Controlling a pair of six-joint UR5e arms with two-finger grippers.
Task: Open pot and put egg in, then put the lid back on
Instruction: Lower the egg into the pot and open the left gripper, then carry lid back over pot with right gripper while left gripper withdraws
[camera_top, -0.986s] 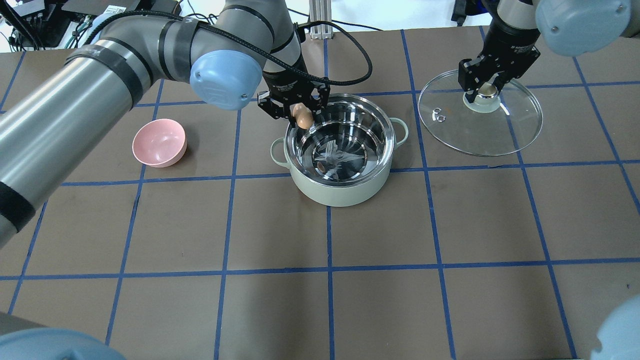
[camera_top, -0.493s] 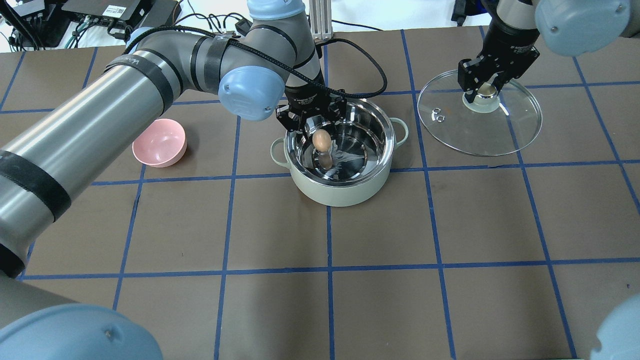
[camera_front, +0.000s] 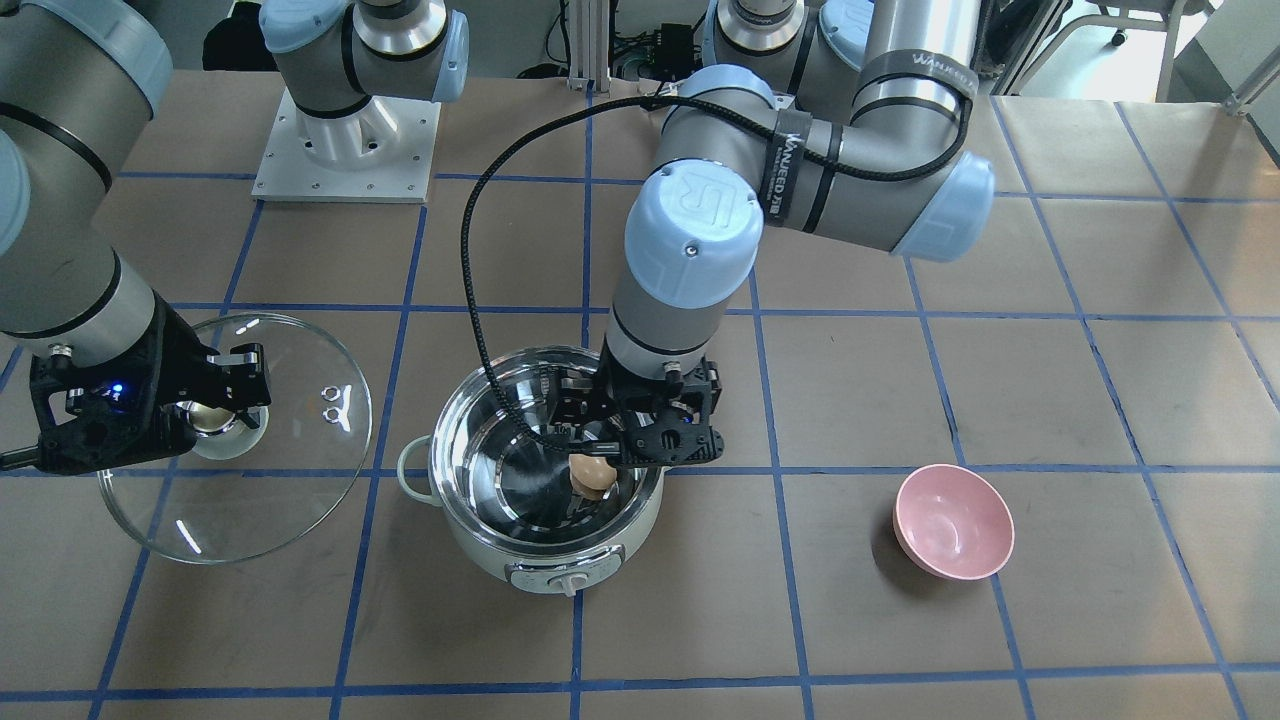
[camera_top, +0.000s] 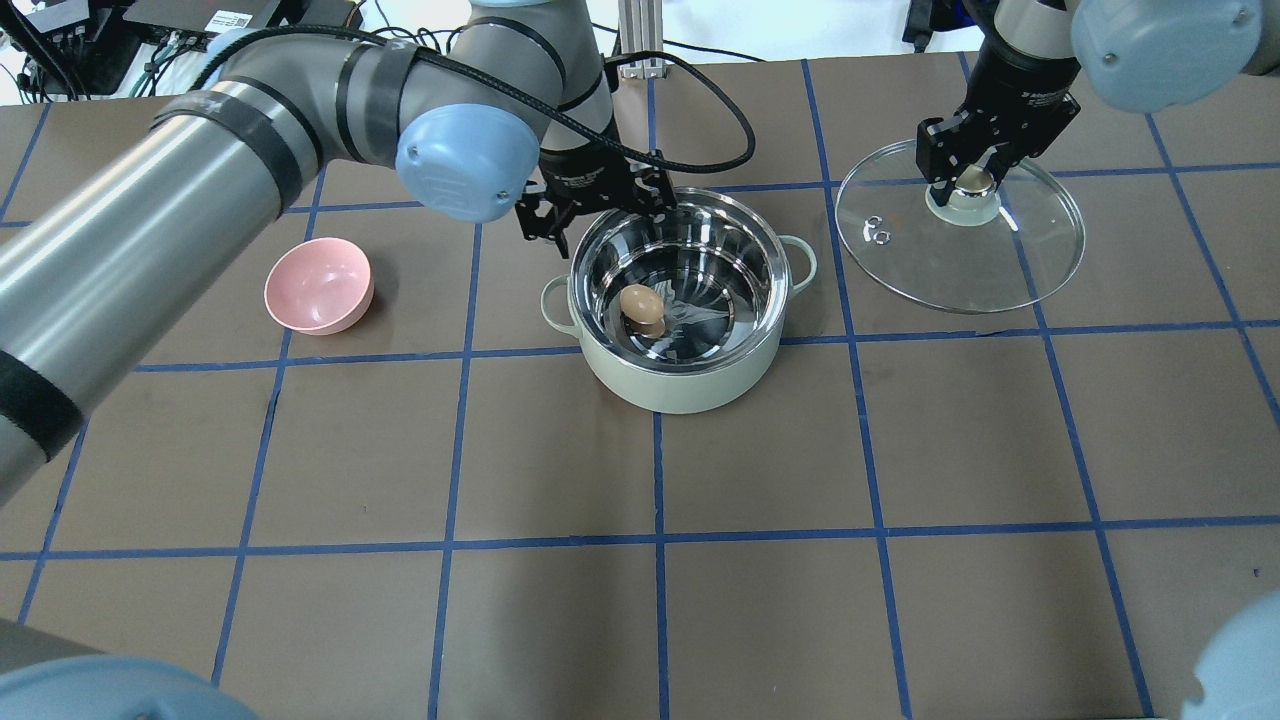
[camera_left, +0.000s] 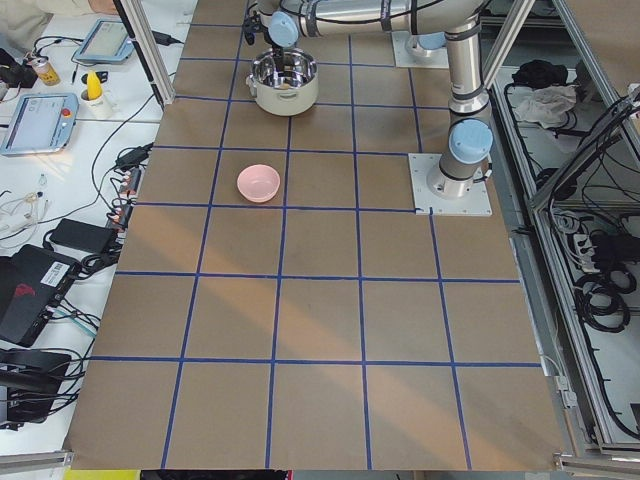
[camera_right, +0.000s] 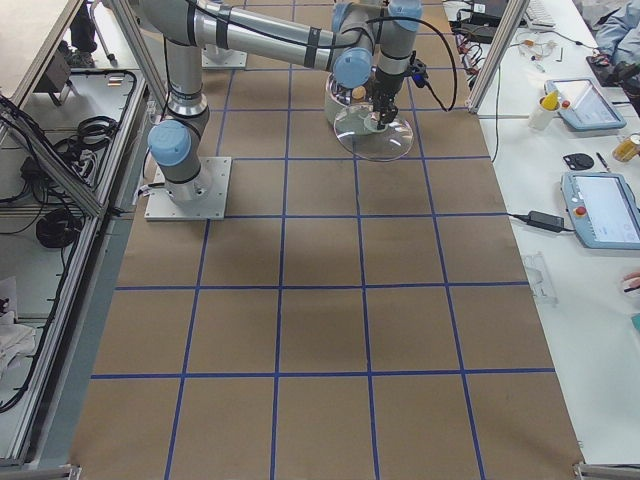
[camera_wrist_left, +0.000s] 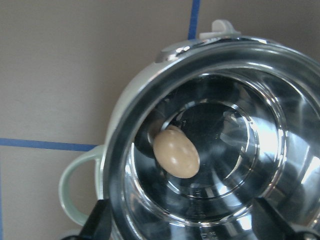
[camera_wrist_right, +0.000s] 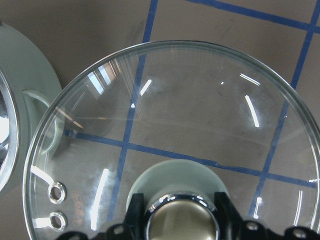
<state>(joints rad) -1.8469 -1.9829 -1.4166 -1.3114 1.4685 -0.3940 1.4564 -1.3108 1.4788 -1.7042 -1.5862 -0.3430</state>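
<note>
The bowl (camera_top: 318, 285) sits by itself on the counter (camera_top: 760, 450), well apart from the pot (camera_top: 680, 390) on its left side.

Next is the left tool (camera_top: 597, 208). It hangs over the pot's far left rim. From above, its own black body hides its tips. Its wrist camera cuts the fingers (camera_wrist_left: 100, 224) off at the bottom edge. One dark end shows in each bottom corner. They are wide apart and hold nothing.

The egg (camera_top: 641, 303) lies on the shiny floor of the pot, a bit left of the middle. It is down below the left tool and nothing touches it. The steel makes a dark copy of the egg right beside it, so its bottom edge is hard to see. In the front view the egg shows just under the tool's black body. The pot's dial (camera_front: 572, 580) shows in that view and in the left wrist view. The pot is open. In both side views it is tiny, and an arm covers part of it.

To the right, the lid (camera_top: 990, 270) is off the pot and just beside it. The right tool (camera_top: 962, 182) is squeezed on the knob (camera_wrist_right: 181, 220), one finger on each side. The fingers hide the knob's sides. It is hard to tell if the lid's edge touches the counter.
</note>
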